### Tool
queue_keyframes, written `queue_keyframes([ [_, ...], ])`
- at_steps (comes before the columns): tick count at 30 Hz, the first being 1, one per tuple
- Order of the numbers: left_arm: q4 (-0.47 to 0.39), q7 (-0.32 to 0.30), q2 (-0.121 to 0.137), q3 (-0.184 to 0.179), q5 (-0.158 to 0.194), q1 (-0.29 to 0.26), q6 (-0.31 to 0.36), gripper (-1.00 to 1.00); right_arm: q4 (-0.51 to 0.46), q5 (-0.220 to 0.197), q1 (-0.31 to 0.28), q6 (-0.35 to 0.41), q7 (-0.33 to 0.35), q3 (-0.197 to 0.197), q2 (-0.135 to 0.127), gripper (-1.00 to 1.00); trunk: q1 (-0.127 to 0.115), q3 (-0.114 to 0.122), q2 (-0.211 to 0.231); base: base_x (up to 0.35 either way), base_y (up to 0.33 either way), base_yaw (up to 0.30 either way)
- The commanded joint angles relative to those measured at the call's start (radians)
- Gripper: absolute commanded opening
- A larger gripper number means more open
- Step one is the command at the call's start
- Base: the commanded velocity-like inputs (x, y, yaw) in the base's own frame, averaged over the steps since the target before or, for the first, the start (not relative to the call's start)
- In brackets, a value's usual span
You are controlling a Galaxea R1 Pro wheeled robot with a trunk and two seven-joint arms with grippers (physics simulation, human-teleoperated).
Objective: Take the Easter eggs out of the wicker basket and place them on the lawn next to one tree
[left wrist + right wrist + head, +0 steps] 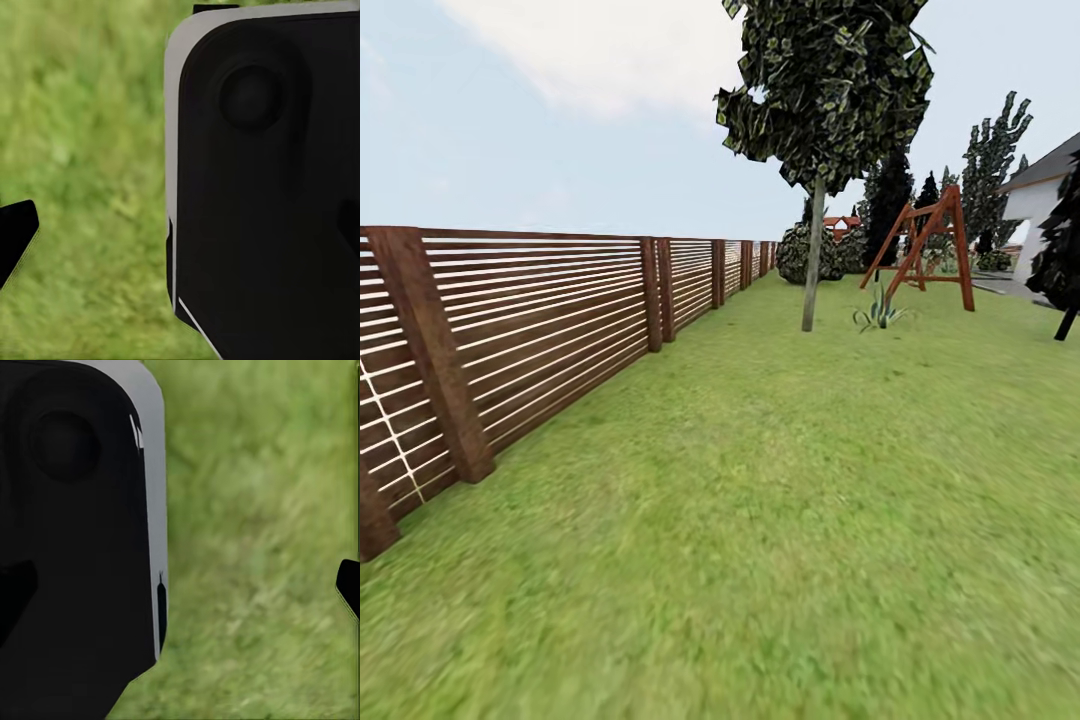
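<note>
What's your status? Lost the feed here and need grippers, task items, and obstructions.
Grippers empty, wrist views show lawn. Tree ahead with grey-brown trunk. Fence along left, swing frame beyond the tree.

A home garden: a wide lawn edged by a slatted wooden fence, with a tree, a wooden swing frame and a white house beyond.

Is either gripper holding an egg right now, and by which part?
Neither is. Both wrist views show lawn beside a dark robot part; no egg appears between the jaws.
</note>
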Motion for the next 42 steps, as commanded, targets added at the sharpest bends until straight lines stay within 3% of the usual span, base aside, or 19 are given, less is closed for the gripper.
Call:
queue_keyframes([
  [1, -0.002, -0.001, 0.0, 0.001, 0.0, 0.001, 0.001, 1.0, 0.002, 0.0, -0.001, 0.0, -0.001, 0.001, 0.0, 1.0, 0.001, -0.001, 0.0, 0.337, 0.0, 0.0],
  [42, -0.002, 0.0, 0.0, 0.001, 0.0, 0.001, 0.001, 1.0, 0.001, 0.0, -0.001, 0.0, -0.001, 0.001, 0.001, 1.0, 0.001, -0.001, 0.0, 0.337, 0.0, -0.029],
])
